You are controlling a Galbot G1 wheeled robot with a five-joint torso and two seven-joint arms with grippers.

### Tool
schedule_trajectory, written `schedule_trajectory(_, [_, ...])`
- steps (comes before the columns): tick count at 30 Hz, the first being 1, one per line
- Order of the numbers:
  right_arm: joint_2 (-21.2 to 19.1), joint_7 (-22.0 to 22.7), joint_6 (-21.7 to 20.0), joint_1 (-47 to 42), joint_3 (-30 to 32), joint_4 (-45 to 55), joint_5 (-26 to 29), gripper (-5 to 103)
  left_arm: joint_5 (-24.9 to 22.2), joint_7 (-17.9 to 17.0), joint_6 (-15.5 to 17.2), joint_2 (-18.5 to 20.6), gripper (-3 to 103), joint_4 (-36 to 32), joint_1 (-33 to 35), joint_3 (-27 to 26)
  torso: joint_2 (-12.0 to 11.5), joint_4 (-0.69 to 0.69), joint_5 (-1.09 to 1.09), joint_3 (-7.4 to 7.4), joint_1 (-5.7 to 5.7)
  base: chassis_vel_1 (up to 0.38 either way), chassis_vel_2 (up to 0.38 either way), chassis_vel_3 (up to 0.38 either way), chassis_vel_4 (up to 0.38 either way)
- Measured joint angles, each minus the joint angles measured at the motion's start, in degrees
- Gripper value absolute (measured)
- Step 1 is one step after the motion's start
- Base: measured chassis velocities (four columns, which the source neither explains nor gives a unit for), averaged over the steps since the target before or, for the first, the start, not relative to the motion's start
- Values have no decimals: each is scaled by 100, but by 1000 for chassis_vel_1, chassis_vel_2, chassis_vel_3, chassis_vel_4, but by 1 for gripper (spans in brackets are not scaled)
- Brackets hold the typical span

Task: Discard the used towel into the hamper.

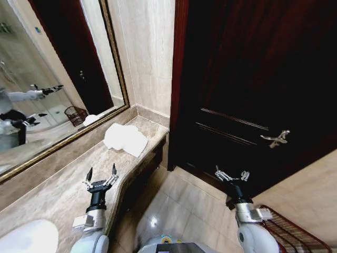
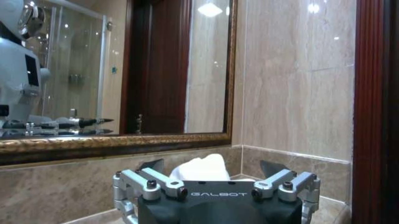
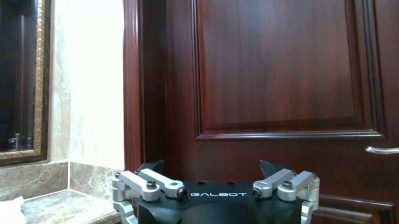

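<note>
- Now, up front and to the right: big dark wooden door (image 1: 253, 79), panelled, standing beyond the tiled floor (image 1: 179, 205).
- Over on the left: gold-framed mirror (image 1: 47, 63) on the wall above the counter, reflecting both robot arms and a small dark basket.
- Below the mirror: marble counter (image 1: 63, 195), running from the near left corner away to the wall beside the door frame.
- Near left corner of that counter: white basin (image 1: 29, 237), cut off by the picture's edge.
- Down at far right: hamper (image 1: 295, 232), reddish-brown open-weave, on the floor just beside the right arm, well apart from the counter; rim partly out of the picture.
- Far end of the counter: white towel (image 1: 125, 138), crumpled in a loose heap, lying flat on the marble close to the front edge, touched by nothing.
- Left gripper (image 1: 101, 172): raised above the counter's front edge, aimed toward the towel, short of it, fingers spread wide and empty; in the left wrist view, towel framed between the two fingertips, farther off.
- Right gripper (image 1: 231, 174): held out over the floor, facing the door, fingers likewise splayed wide, nothing in them.
- Silver door handle (image 1: 276, 138): lever type, on the door, above and right of the right gripper, apart from it.
</note>
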Motion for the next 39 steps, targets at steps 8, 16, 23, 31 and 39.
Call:
schedule_trajectory(8, [12, -1, 2, -3, -9, -9, 5, 100, 2, -10, -3, 12, 100, 21, -20, -19, 0, 0, 0, 0, -1, -117, 107, 119, -114])
schedule_trajectory(16, [8, 117, 137, 27, -28, -70, -79, 100, 12, -467, 251, 62, 100, 52, -127, -67, 0, 1, -1, 0, 2, -101, 107, 82, -111])
schedule_trajectory(23, [-52, 59, 155, 14, -65, -118, -110, 100, -657, -512, 659, 556, 99, 271, -470, -217, 2, 1, -1, -1, -3, -21, 13, 15, -11])
schedule_trajectory(31, [-102, 61, 160, -23, -18, -121, -108, 100, -1380, -440, 868, 1225, 99, 860, -1148, -225, 2, 0, -2, -1, -3, 0, 0, 0, 0])
schedule_trajectory(39, [-87, 66, 163, 13, -39, -143, -199, 100, -1798, -201, 845, 1732, 96, 1381, -1769, -60, 1, 0, -2, 0, 0, 0, 0, 0, 0])
